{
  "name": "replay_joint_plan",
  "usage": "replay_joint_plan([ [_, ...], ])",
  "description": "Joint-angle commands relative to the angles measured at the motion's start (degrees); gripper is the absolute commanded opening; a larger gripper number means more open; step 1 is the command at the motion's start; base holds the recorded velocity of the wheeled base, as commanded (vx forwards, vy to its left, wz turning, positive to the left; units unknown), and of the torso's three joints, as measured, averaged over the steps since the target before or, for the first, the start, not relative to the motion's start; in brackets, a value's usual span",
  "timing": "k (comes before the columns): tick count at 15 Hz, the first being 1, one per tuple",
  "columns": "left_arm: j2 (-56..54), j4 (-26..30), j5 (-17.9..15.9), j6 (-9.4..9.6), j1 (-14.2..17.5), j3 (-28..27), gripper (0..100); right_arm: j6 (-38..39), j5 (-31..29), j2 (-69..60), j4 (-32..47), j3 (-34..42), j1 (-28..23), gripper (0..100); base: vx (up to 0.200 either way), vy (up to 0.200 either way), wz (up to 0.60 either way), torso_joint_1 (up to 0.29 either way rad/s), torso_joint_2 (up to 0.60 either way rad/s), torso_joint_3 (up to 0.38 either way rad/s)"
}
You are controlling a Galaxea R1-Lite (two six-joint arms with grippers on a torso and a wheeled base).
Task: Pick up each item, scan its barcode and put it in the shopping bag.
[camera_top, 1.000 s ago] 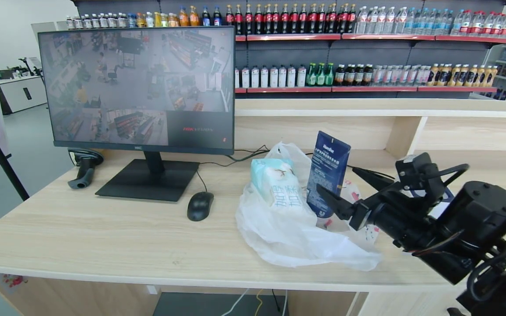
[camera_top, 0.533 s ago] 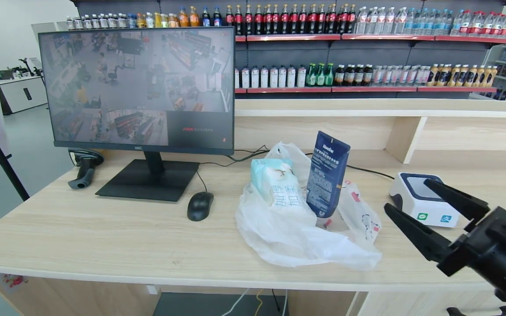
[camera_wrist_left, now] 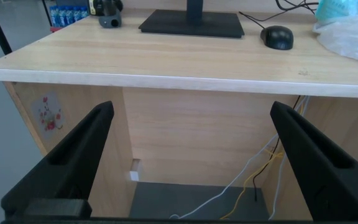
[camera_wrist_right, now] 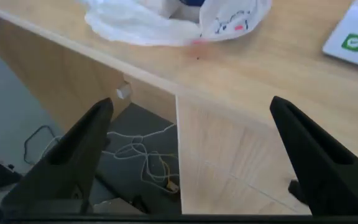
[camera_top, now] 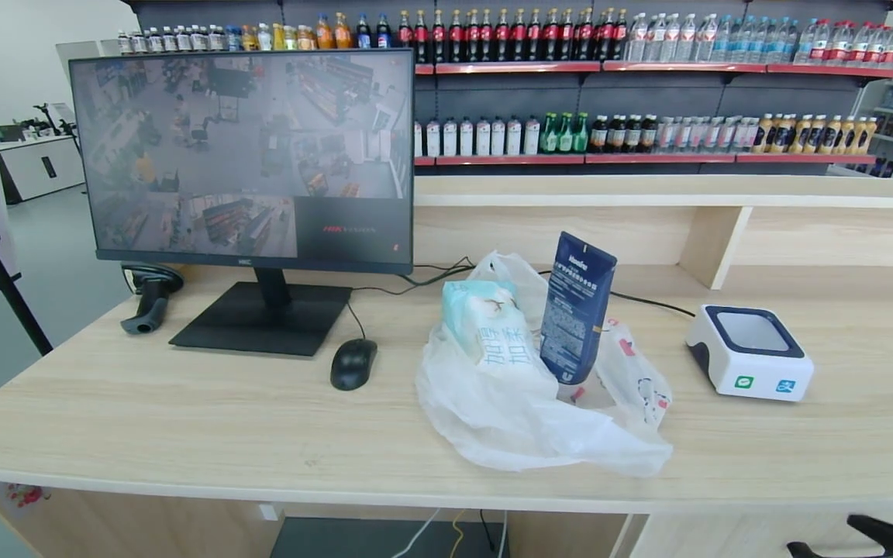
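A white plastic shopping bag (camera_top: 524,411) lies at the middle of the wooden counter. Inside it rest a teal and white tissue pack (camera_top: 485,325) and a dark blue pouch (camera_top: 577,306) that stands upright. The white barcode scanner (camera_top: 749,353) sits to the bag's right. My right gripper (camera_top: 842,542) is low at the counter's front right corner, open and empty; its wrist view looks up at the bag (camera_wrist_right: 166,22) and the scanner (camera_wrist_right: 356,40). My left gripper (camera_wrist_left: 191,162) hangs open and empty below the counter's front edge, in front of the monitor.
A monitor (camera_top: 241,155) on a black stand, a black mouse (camera_top: 353,363) and a handheld scanner (camera_top: 148,298) occupy the counter's left half. Cables (camera_wrist_left: 253,186) hang under the counter. Shelves of bottles (camera_top: 648,85) stand behind a raised ledge.
My right arm has drawn back from the blue pouch, to the right and down past the counter's front edge, uncovering the scanner. The bag and its contents have stayed put.
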Motion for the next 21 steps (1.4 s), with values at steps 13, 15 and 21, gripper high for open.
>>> replay_joint_plan([
  [13, -0.02, 0.0, 0.0, 0.01, 0.01, 0.0, 100, -1.98, -2.64, -36.33, 21.94, 0.13, -25.82, 100, -0.015, 0.0, 0.0, 0.0, 0.0, 0.0],
  [15, -0.02, 0.0, 0.0, 0.01, 0.01, 0.0, 100, -1.98, -2.73, -36.33, 21.94, 0.13, -25.82, 100, -0.2, 0.0, 0.0, 0.014, 0.0, 0.0],
  [21, -0.02, 0.0, 0.0, 0.01, 0.01, 0.0, 100, -1.89, -2.73, -36.33, 21.94, 0.13, -25.73, 100, -0.1, 0.0, 0.0, -0.003, 0.0, 0.002],
])
